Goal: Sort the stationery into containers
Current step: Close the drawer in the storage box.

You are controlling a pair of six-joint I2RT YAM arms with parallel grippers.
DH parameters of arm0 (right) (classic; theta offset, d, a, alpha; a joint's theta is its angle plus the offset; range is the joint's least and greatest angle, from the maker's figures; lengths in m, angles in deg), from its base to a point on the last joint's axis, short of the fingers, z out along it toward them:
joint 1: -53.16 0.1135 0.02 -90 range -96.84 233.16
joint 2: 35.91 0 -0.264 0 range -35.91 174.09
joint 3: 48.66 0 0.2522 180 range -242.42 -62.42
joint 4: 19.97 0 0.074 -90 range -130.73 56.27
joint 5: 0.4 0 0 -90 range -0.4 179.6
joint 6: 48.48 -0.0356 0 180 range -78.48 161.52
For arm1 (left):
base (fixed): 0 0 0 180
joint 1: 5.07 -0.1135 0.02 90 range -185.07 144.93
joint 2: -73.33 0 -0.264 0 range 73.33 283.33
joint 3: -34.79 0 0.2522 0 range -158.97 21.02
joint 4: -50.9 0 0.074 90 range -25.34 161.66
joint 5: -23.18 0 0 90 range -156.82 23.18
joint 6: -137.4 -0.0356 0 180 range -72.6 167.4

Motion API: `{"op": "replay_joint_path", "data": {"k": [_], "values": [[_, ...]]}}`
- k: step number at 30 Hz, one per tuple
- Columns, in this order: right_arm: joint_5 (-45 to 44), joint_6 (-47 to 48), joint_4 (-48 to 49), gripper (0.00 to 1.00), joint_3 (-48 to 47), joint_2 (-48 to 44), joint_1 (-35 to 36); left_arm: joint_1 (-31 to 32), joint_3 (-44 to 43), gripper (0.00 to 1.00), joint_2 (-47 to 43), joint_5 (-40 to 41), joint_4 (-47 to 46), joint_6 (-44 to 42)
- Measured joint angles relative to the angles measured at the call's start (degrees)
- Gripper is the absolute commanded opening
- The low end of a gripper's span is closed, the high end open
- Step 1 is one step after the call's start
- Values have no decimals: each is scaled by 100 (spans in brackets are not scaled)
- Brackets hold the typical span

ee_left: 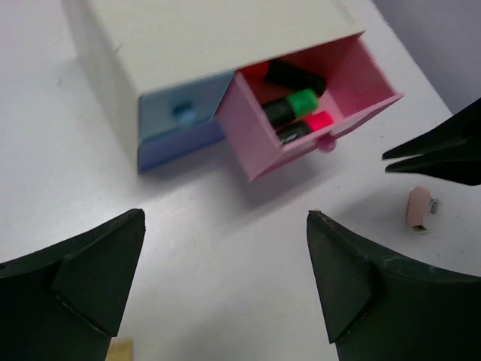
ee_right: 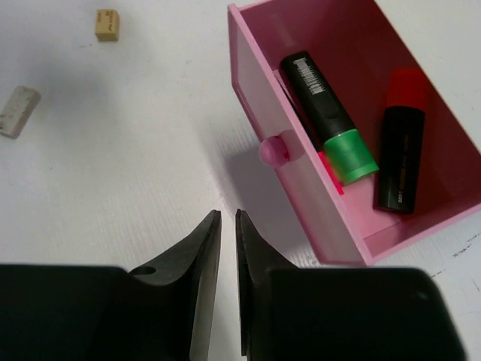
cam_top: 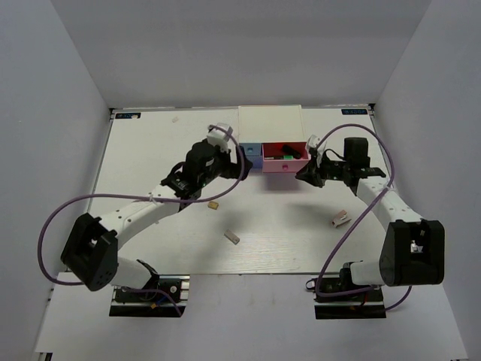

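The white drawer unit (cam_top: 270, 122) stands at the back centre. Its pink drawer (cam_top: 284, 166) is pulled open and holds highlighter markers: a green-capped one (ee_right: 331, 113), a red-capped one (ee_right: 398, 143) and a pink-capped one (ee_left: 319, 120). The light blue drawer (cam_top: 250, 155) beside it is closed. My left gripper (cam_top: 228, 154) is open and empty above the table in front of the blue drawer. My right gripper (cam_top: 307, 173) is shut and empty, just right of the pink drawer's front, near its knob (ee_right: 274, 149). A tan eraser, a grey one and a pinkish-white stapler lie loose on the table.
The left wrist view shows the pink drawer's front wall (ee_left: 278, 154), the blue drawer (ee_left: 180, 124), the pinkish stapler (ee_left: 418, 208) and the right gripper's tips (ee_left: 432, 154). The right wrist view shows the tan eraser (ee_right: 107, 24) and the grey one (ee_right: 18, 111). White walls enclose the table.
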Motion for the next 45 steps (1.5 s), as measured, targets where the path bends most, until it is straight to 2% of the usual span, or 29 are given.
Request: {"op": "replay_joint_path", "data": {"k": [6,10,17,25,34,45], "values": [[-710,-251,501,21,-2,361,275,-4,1130,99,-1043,879,494,1373],[-1285,-505,992,21,0,455,411,-4,1460,99,-1543,1213,782,2304],[-2210,-876,2083,21,190,455,721,-4,1626,99,-1657,1563,1462,3845],[-2771,-953,2682,23,216,614,940,-4,1690,99,-1735,1827,1976,5049],[-3405,-940,3161,24,142,1152,1158,-4,1718,99,-1720,1904,2490,6017],[-3869,-927,3449,30,15,1331,1270,-4,1718,99,-1360,1897,2599,6328]]}}
